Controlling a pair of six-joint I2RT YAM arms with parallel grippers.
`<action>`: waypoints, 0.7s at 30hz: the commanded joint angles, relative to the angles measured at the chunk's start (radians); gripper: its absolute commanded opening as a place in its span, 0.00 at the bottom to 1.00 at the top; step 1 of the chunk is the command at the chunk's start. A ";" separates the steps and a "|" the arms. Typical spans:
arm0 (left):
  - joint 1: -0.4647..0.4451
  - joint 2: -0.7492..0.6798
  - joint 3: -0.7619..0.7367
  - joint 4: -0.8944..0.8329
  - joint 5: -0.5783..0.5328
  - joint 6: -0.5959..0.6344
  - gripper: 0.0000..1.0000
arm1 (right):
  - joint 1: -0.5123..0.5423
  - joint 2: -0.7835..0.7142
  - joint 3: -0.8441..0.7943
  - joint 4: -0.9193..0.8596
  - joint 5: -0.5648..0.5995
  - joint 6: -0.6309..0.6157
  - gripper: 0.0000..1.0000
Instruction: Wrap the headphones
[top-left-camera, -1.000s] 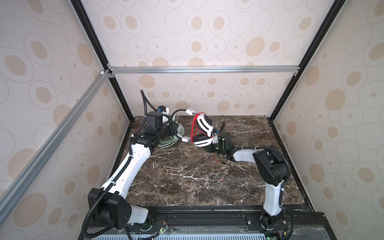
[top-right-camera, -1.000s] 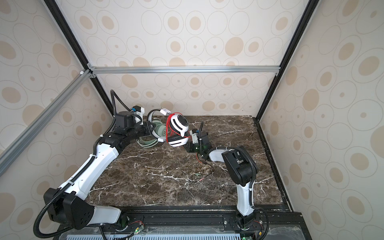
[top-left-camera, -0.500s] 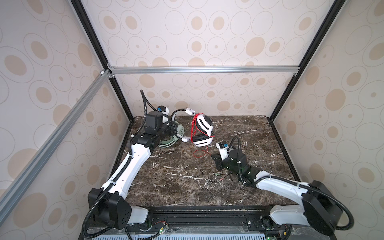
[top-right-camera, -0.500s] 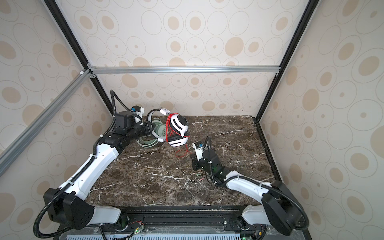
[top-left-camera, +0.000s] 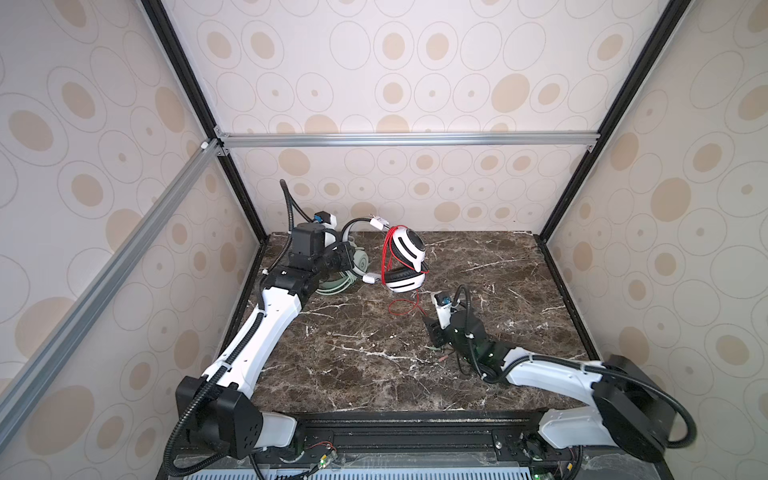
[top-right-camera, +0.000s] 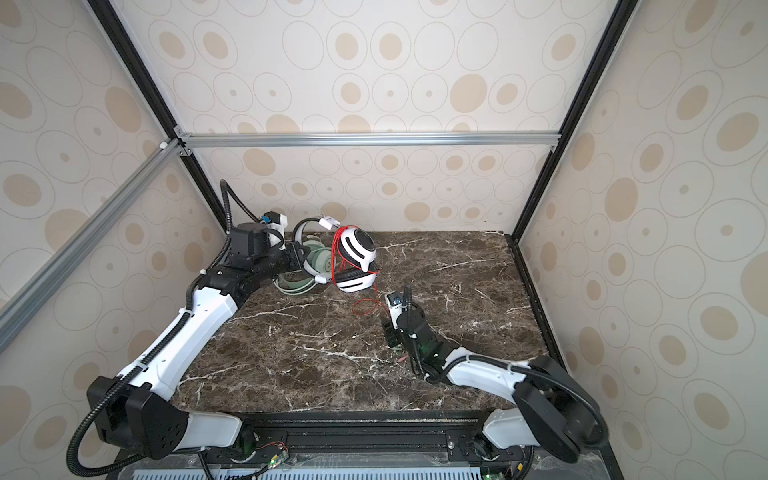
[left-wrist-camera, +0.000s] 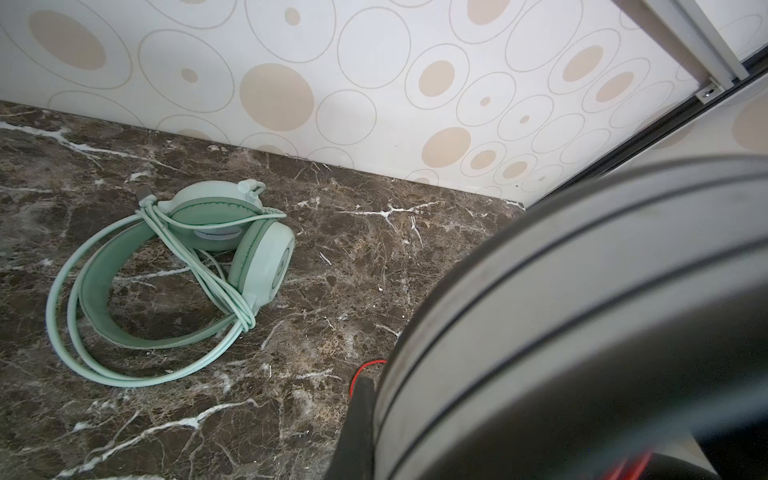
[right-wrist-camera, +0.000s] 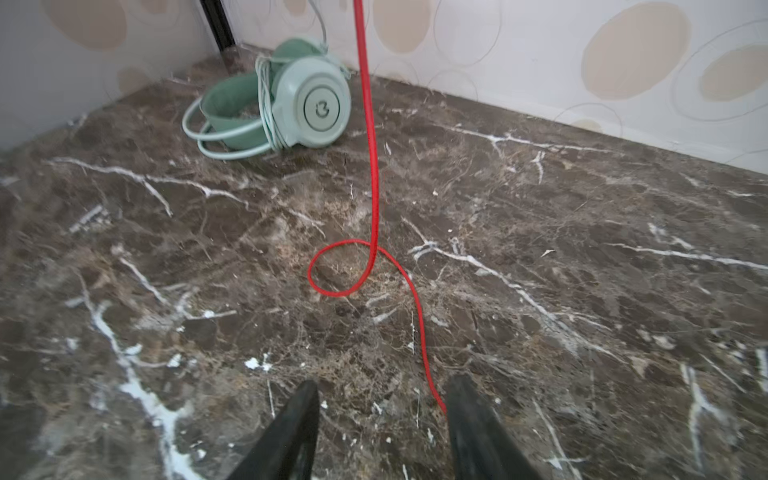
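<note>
Two robot arms work on a dark marble bench (top-left-camera: 353, 365) inside a walled cell.

The right end effector (right-wrist-camera: 382, 386) has pulled back over the last second from beside the white-and-black headset (top-left-camera: 409, 253) to the middle of the bench. Its fingers now stand apart, no longer pinching. The red cable (right-wrist-camera: 374, 166) drops from the headset, curls in one loop on the bench and runs up to the inner edge of one finger, lying loose. This probably means the right arm has let go to take a fresh hold for another turn. A few red turns already cross one earcup, so wrapping looks partly done.

The left end effector (top-left-camera: 345, 257) has not moved: it is closed on the headband, holding that headset raised at the back left. The mint-green headset (left-wrist-camera: 178, 270) lies flat in the back left corner, its pale cable already wound around it.

The left wrist view is filled at the lower right by the blurred headband, so the gripping fingers themselves are hidden. The cable's plug end is not clearly visible. In both top views the left arm covers part of the mint-green headset.
</note>
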 joint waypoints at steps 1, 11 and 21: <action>0.005 -0.037 0.013 0.061 0.022 -0.043 0.00 | 0.002 0.134 0.010 0.309 -0.101 0.027 0.55; 0.005 -0.036 0.014 0.064 0.030 -0.044 0.00 | 0.005 0.579 0.097 0.840 0.028 0.212 0.47; 0.006 -0.033 0.017 0.062 0.033 -0.041 0.00 | 0.005 0.736 0.240 0.899 0.096 0.277 0.39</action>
